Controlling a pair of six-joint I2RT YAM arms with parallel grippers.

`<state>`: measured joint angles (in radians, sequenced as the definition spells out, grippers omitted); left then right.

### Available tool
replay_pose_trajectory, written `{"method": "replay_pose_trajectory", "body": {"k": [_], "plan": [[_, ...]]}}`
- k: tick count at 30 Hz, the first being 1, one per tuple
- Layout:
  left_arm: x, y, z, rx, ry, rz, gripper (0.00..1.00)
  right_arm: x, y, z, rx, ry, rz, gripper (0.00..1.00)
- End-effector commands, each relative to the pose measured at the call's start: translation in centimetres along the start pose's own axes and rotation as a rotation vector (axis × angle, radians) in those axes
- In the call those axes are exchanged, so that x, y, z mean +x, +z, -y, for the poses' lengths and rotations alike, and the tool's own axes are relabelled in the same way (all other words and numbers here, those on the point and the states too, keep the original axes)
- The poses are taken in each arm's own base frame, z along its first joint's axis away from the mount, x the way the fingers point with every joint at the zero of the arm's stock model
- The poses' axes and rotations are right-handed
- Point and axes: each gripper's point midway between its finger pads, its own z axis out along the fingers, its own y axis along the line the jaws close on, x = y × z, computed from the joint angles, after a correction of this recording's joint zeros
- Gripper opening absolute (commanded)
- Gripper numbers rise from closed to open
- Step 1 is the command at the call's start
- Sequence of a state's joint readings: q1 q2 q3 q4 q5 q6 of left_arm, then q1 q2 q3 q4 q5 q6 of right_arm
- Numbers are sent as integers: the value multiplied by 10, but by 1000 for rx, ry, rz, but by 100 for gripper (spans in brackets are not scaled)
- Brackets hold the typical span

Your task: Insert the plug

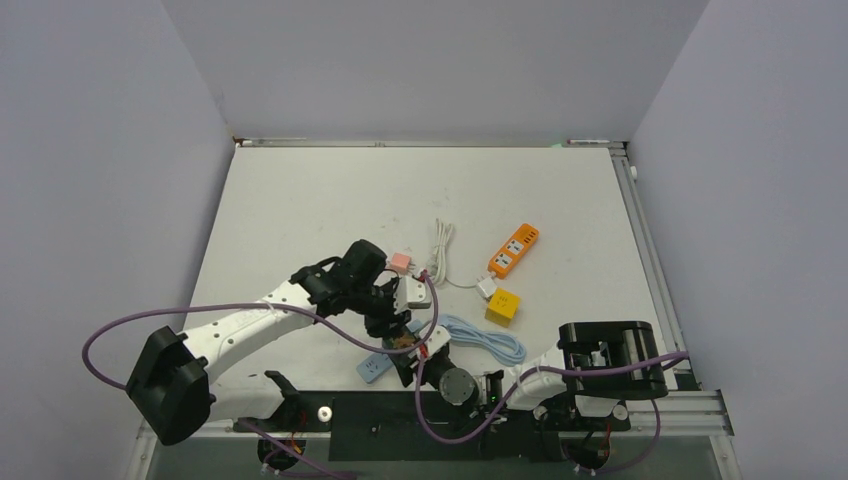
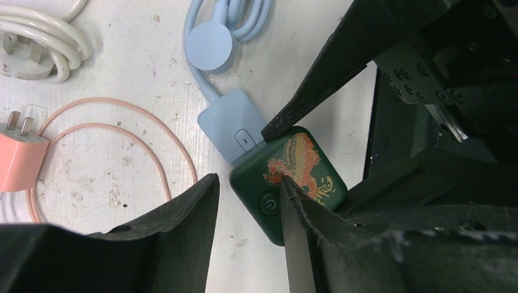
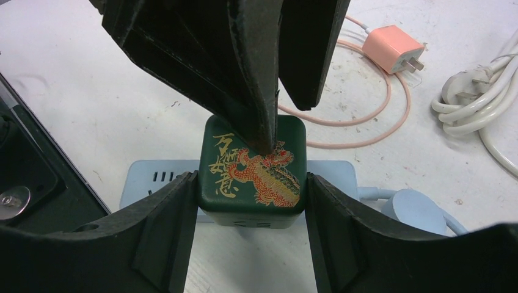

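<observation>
A dark green cube plug with a red-and-gold dragon (image 3: 253, 168) stands on a light blue power strip (image 3: 153, 178), at the table's near edge (image 1: 405, 346). My right gripper (image 3: 250, 204) is shut on the cube, with a finger flat against each side. My left gripper (image 2: 245, 189) is open. One of its fingertips (image 2: 286, 186) rests on the cube's top (image 2: 305, 165) beside the power button; the other hangs over bare table. The strip's end (image 2: 229, 125) shows beside the cube. The plug's pins and the socket are hidden beneath the cube.
A pink charger (image 1: 400, 262) with its looped pink cable lies behind the arms. A coiled white cord (image 1: 441, 240), an orange power strip (image 1: 514, 250) and a yellow cube (image 1: 502, 306) lie to the right. The strip's blue cable (image 1: 487, 340) coils at the near right.
</observation>
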<state>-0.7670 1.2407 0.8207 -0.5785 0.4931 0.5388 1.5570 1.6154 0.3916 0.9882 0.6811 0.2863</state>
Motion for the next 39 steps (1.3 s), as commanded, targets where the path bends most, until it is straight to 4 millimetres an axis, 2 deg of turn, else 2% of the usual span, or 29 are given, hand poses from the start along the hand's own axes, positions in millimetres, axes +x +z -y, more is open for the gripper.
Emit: {"method": "replay_pose_trajectory", "body": {"k": [1,6,11,18,29,32,34,35,39], "plan": [[73,2,0,-37,-20,-266,37,26,-9,2,-21,3,-69,5],[82,1,4,-34,2,-296,36,28,-5,-3,-20,-27,-102,5],[101,0,7,-38,27,-343,34,32,-4,-5,-11,-46,-154,5],[113,0,15,-28,27,-352,33,32,-1,-11,-10,-87,-265,5],[114,1,18,-20,26,-343,34,58,-8,-9,-26,-96,-356,5],[106,-1,15,-36,12,-326,45,56,-7,-10,-16,-99,-355,17],[99,-4,13,-48,-2,-316,54,52,-6,-9,-10,-94,-342,30],[97,-5,12,-53,-8,-312,56,49,-5,-9,-9,-91,-333,38],[84,-12,9,-70,-23,-288,65,33,-1,-11,-8,-85,-287,59]]}}
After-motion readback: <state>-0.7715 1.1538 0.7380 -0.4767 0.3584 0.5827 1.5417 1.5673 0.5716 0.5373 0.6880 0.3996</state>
